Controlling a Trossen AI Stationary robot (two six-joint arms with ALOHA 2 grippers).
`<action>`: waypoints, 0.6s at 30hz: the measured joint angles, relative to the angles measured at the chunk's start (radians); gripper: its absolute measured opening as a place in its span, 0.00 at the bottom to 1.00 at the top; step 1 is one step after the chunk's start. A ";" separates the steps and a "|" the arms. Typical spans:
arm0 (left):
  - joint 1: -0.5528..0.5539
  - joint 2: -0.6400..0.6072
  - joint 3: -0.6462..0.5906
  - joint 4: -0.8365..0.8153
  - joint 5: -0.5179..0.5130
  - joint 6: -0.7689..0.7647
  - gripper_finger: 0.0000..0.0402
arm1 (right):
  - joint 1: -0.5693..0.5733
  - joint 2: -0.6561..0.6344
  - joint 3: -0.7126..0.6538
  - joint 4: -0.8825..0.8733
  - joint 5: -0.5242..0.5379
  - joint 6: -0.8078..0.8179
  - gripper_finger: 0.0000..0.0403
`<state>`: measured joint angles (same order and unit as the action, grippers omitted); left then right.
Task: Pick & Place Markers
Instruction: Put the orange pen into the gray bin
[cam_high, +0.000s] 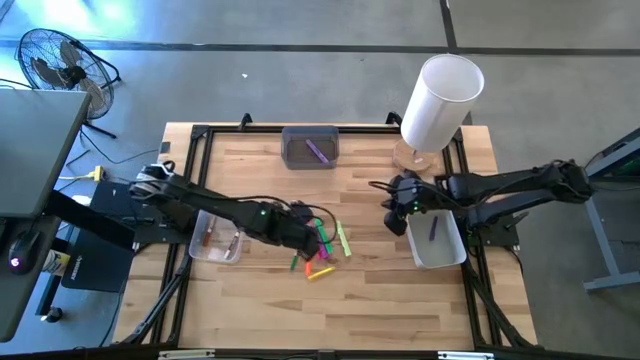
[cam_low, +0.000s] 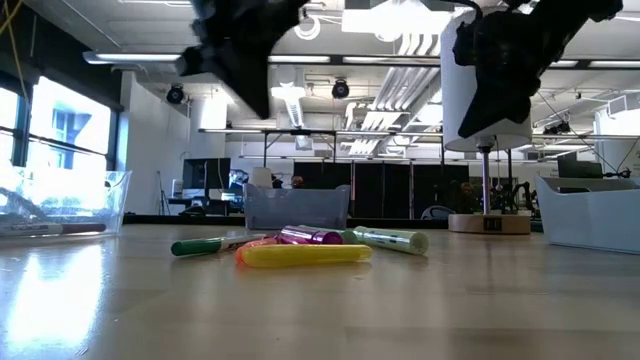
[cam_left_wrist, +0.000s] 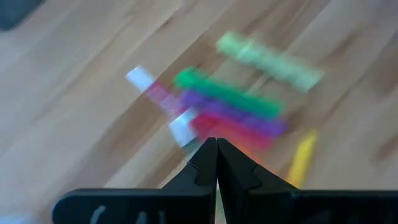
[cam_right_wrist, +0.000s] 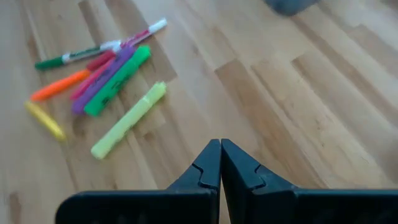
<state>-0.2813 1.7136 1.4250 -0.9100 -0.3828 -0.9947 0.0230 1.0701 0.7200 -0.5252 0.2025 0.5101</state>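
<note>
Nearest the front edge of the table (cam_high: 250, 320), the markers (cam_high: 325, 250) lie in a loose heap a little left of centre: a yellow one (cam_low: 300, 256) in front, a green (cam_low: 200, 246) and a purple (cam_low: 310, 236) touching or crossing behind it, and a pale yellow-green highlighter (cam_low: 390, 239) just apart from them. The left gripper (cam_high: 303, 232) hangs just above that heap, its fingers pressed together and holding nothing, as the left wrist view shows. The right gripper (cam_high: 395, 215) is off to the right, beside the white bin (cam_high: 440, 250), likewise closed and empty; that bin already holds a purple marker (cam_high: 433, 228). A clear tray (cam_high: 215, 240) to the left holds a couple more, and a grey bin (cam_high: 310, 148) at the far edge holds another purple one. Behind the right arm stands a tall white cylinder (cam_high: 440, 100) on a round base. My worry is the crowding: because the markers touch, fingers coming down closed would shove the heap rather than grasp, and an opened grip could pinch two at once or roll the round barrels away. The green marker (cam_right_wrist: 68, 57) carries printing on its barrel in the right wrist view, but it is too small to read; no other writing is legible.
</note>
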 joint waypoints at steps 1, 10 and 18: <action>0.000 0.007 0.004 0.015 -0.001 -0.021 0.00 | 0.000 -0.006 -0.007 -0.002 -0.010 -0.012 0.00; 0.000 0.025 -0.001 0.066 0.038 -0.119 0.13 | -0.001 -0.038 -0.038 0.010 -0.059 -0.074 0.00; 0.000 0.024 -0.002 0.140 0.010 -0.127 0.27 | -0.004 -0.038 -0.038 0.023 -0.058 -0.084 0.00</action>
<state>-0.2813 1.7378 1.4231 -0.7701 -0.3733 -1.1222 0.0193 1.0321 0.6819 -0.5022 0.1441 0.4266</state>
